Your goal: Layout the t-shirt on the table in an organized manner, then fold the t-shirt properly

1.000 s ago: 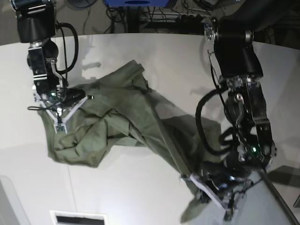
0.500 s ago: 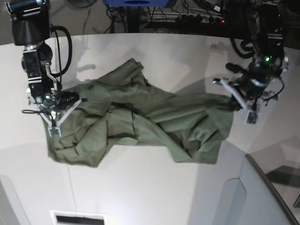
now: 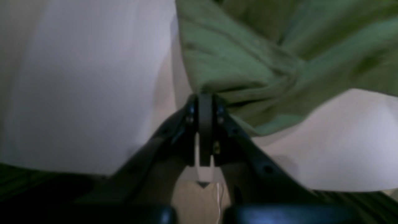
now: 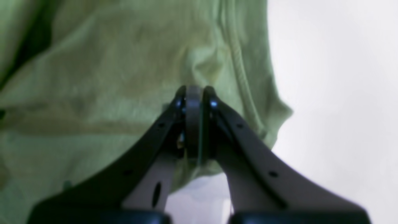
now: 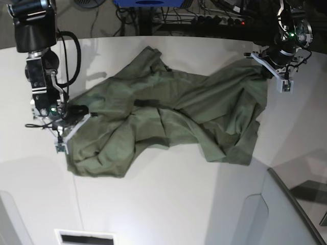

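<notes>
The olive-green t-shirt [image 5: 168, 120] lies crumpled and stretched across the white table [image 5: 168, 204], between my two grippers. At the back right of the base view my left gripper [image 5: 264, 67] is shut on a corner of the cloth. The left wrist view shows its jaws pressed together on a bunched fold of the t-shirt [image 3: 248, 62] at the left gripper [image 3: 203, 100]. On the left side my right gripper [image 5: 82, 113] is shut on the shirt's other edge. In the right wrist view the right gripper [image 4: 192, 92] pinches the t-shirt [image 4: 108, 77] beside a stitched hem.
A grey angled panel [image 5: 288, 214] rises at the front right. A white vent plate [image 5: 84, 237] sits at the front edge and a pale panel corner [image 5: 7, 219] at the front left. Cables and a blue frame [image 5: 148, 4] lie beyond the table's curved back edge.
My left arm has swung from the front right to the back right, dragging its shirt corner along and spreading the cloth wider. The right gripper has barely shifted and keeps its hold.
</notes>
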Robot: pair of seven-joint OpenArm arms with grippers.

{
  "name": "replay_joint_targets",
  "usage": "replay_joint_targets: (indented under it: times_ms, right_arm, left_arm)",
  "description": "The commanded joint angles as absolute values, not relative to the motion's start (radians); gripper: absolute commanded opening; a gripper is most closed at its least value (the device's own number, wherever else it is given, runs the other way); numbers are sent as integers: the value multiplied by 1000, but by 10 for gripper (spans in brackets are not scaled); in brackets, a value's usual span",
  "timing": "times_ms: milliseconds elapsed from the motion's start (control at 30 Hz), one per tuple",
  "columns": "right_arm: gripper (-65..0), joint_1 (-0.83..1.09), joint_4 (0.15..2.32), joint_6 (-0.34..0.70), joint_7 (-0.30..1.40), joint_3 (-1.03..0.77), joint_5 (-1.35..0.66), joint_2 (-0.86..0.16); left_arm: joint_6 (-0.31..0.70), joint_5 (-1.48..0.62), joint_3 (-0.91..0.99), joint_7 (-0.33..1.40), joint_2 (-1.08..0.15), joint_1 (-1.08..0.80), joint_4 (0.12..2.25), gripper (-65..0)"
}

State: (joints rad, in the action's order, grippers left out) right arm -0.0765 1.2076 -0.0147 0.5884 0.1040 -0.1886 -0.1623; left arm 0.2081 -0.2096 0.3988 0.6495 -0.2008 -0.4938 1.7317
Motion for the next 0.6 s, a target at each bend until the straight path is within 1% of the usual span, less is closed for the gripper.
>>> replay_joint_targets:
  times_ms: [0,100,133,233,267,300,333,367,400,467,567]
  right_arm:
    - [-615,-94,1188,-18,581,101,-189,-171]
    - [-618,-116,1092,-18,575,99,-189,-171]
    - [-618,-117,1073,-18,555,94,-189,-171]
    - [-618,-105,1061,-19,513,91,-189,-173]
    - [-618,-99,1061,-24,515,91,-188,-173]
    - [-620,-94,1063,-25,515,91,-188,-174]
    - [-620,-94,1063,-25,515,90,-188,-176]
    - [-620,-87,1063,-31,515,90,-188,-177]
    - [-620,-82,1066,-51,513,90,-188,-177]
    - [-620,-73,1070,-113,512,91,-188,-179]
    - [-620,-70,1070,-125,512,91,-188,-180]
  left_arm:
    - [202,-209,406,634,-213,-495,1739,-650]
    - [200,-191,406,638,-213,-501,1735,-650]
    - [200,-166,407,636,-208,-507,1736,-638]
    - [200,-97,427,638,-177,-509,1741,-403]
    - [200,-76,452,638,-160,-510,1741,-314]
    - [200,-62,484,638,-142,-510,1741,-248]
    - [200,-56,526,638,-122,-510,1742,-199]
    - [202,-58,579,638,-101,-510,1744,-171]
    - [203,-56,628,638,-82,-510,1744,-166]
    - [206,-56,725,636,-50,-506,1764,-166]
    - [208,-73,765,638,-24,-499,1888,-166]
